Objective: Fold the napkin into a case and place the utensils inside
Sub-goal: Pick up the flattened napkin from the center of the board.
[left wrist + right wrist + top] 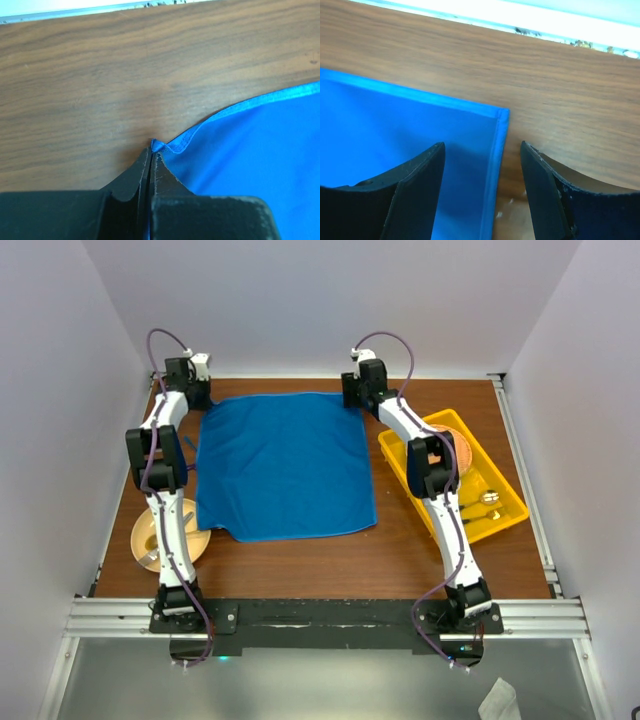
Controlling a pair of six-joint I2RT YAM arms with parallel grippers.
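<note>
The brown wood-grain table (pixel 300 560) carries all items. The large bright blue napkin of smooth, slightly shiny cloth (pixel 285 465) lies spread open and flat across the middle of the table, unfolded, with its far edge close to the table's back edge; no case has been formed yet. To its right sits a shallow rectangular yellow plastic tray (pixel 492 465) holding gold-coloured cutlery, and to its left a round tan plate (pixel 190 545); the plastic utensils cannot be made out in these views. The left claw (pixel 151 150) is clenched on the napkin's far left corner, with the stitched hem pinched at the very fingertips. The right claw (pixel 482 145) is released, its jaws spread and straddling the far right corner, one finger over the cloth and one over bare table. Handling assessment: the napkin is light, limp and probably slippery, so it will sag and drag, not hold shape. Take hold at the hemmed corners, where the doubled edge gives a thicker bite. A tip-only pinch such as the left one may slip under tension; lift both corners together to keep the fold line straight.
</note>
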